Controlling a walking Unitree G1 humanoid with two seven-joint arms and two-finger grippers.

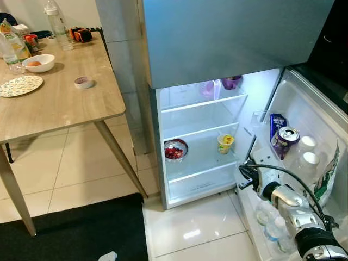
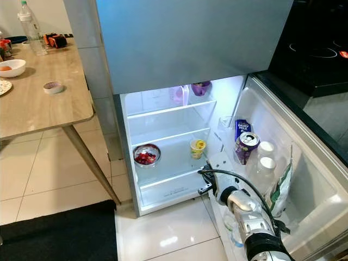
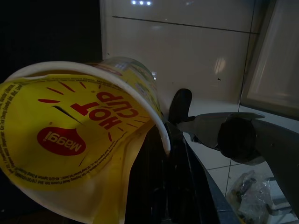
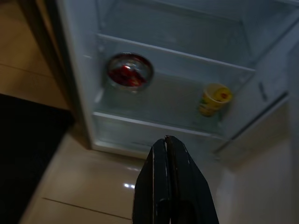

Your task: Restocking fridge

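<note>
Fridge (image 1: 163,163) open, door swung right. Right hand (image 4: 168,142), fingers pressed together and holding nothing, hangs over the floor tiles (image 1: 185,228) just outside the bottom shelf edge. Left hand (image 3: 170,154) pinches a yellow noodle cup (image 3: 79,140), tilted. A second noodle cup (image 1: 225,143) stands near the shelf's right wall, bowl of red fruit (image 1: 175,149) at the left; open room between. Can (image 1: 284,141) sits in the door rack.

Bowl (image 1: 175,149) and cup (image 1: 225,143) flank seemingly open shelf middle.
</note>
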